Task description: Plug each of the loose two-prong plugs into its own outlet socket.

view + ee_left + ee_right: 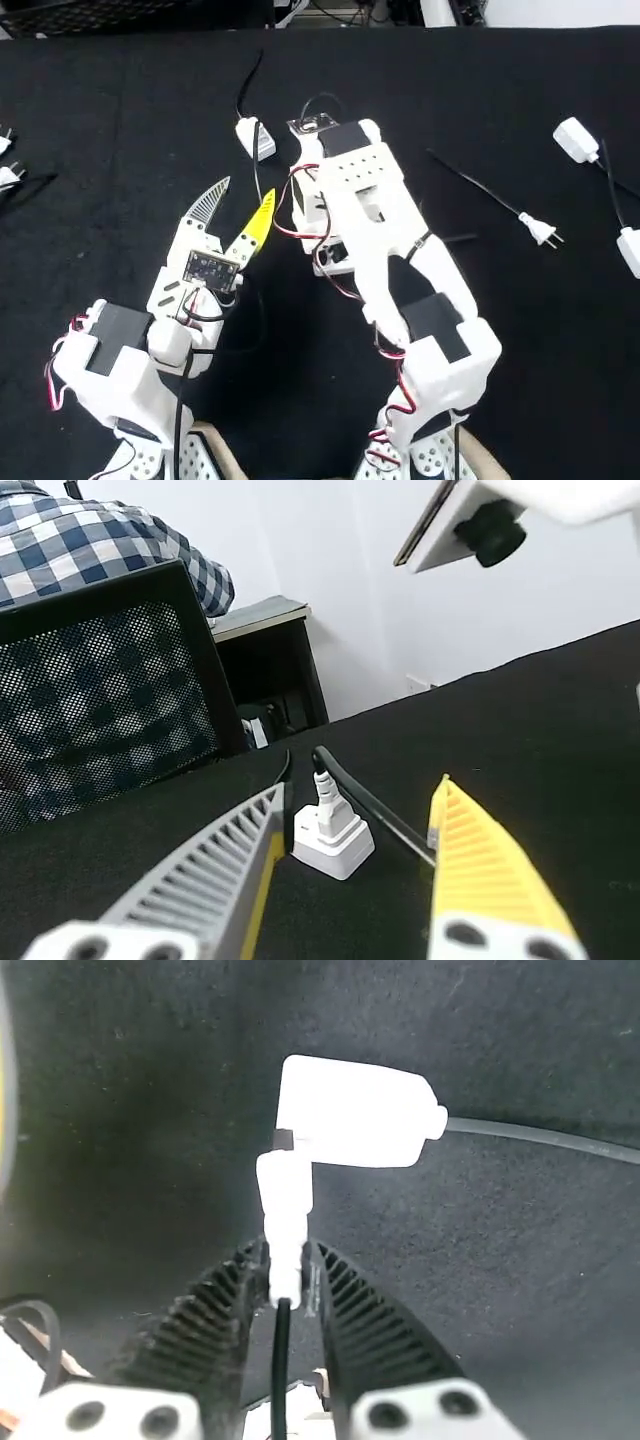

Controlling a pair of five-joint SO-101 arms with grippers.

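High view: black tabletop (120, 90). The left gripper (247, 192) has one gray finger and one yellow, spread apart and empty, just near of the white outlet socket (255, 138). The right arm (370, 210) has its gripper at a second socket, hidden beneath the arm. A loose plug (540, 231) on a black cord lies at right, near a third socket (577, 140).

Left wrist view: the outlet socket sits beyond the spread fingers, with a white plug (325, 802) standing in it. A mesh chair (100, 700) and a white wall (330, 570) are behind.

Right wrist view: the right gripper (285, 1260) is clamped on the white plug, whose prong end is against the second socket.
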